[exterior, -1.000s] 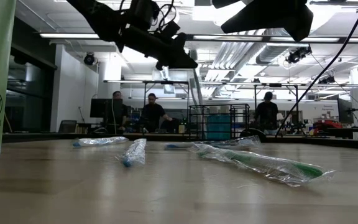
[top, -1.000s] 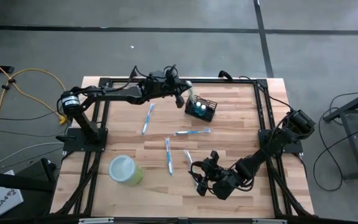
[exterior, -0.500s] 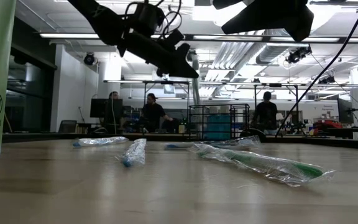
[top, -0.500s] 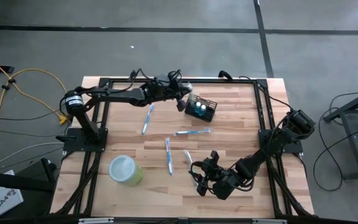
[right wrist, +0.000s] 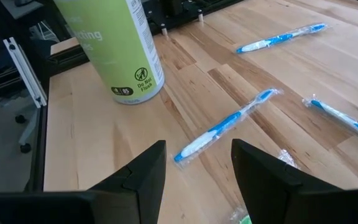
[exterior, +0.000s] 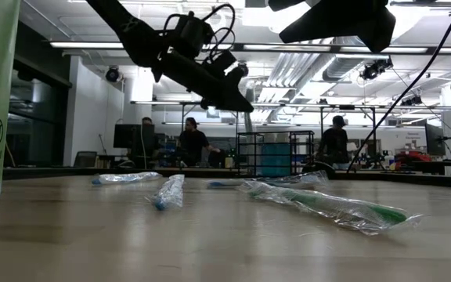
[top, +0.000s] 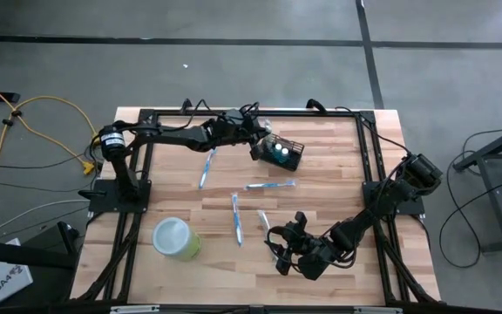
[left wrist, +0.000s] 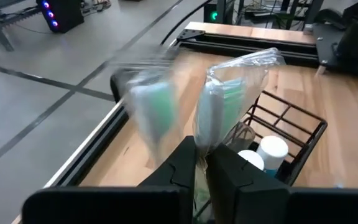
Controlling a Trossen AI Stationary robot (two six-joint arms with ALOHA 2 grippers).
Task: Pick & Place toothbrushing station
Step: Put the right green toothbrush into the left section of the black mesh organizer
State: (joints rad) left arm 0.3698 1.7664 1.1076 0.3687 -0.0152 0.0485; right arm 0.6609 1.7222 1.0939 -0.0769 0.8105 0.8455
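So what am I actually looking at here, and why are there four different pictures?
Two dark robot arms work at a wooden table. One camera looks straight down, one sits at table height, and one rides on each wrist. The left gripper is pinched shut on a green toothbrush in a clear wrapper, held above a black wire basket with white-capped things inside. The right gripper waits open near the table's front edge. Wrapped blue toothbrushes and a light-green canister lie on the table.
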